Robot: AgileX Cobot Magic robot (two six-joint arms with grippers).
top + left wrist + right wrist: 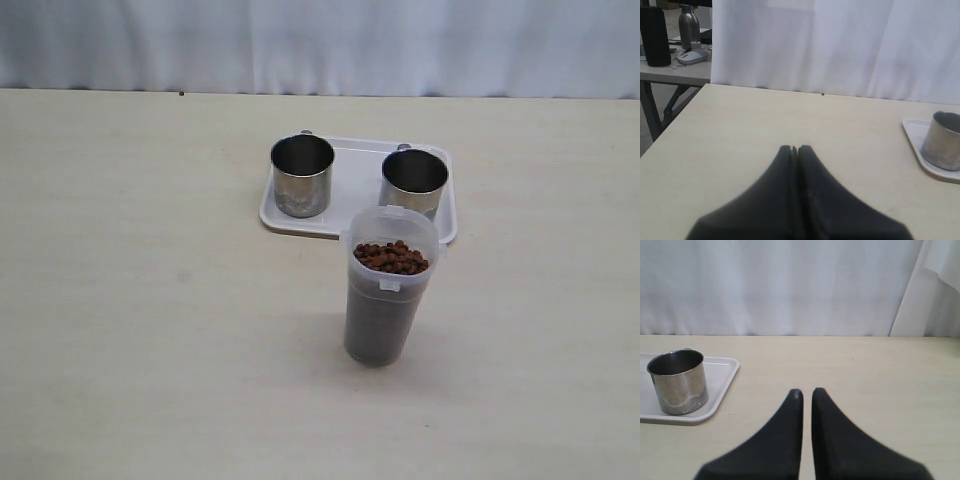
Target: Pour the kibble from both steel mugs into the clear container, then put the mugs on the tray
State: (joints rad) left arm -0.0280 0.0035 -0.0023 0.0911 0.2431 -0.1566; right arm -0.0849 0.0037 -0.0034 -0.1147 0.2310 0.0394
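We are logging the left gripper (794,149) with its black fingers pressing together, no gap showing, over the bare table (765,120). The right gripper (806,392) is showing only a thin slit between its fingers, with nothing in it. In the exterior view the clear container (388,300) is standing upright nearest the camera, on the table just in front of the right part of the tray (355,185). The kibble (392,257) is filling it close up under the rim. Behind it, the left steel mug (302,176) and the right steel mug (414,182) are sitting upright on the white tray, apart from each other. A pale curtain (320,45) is hanging farthest back.
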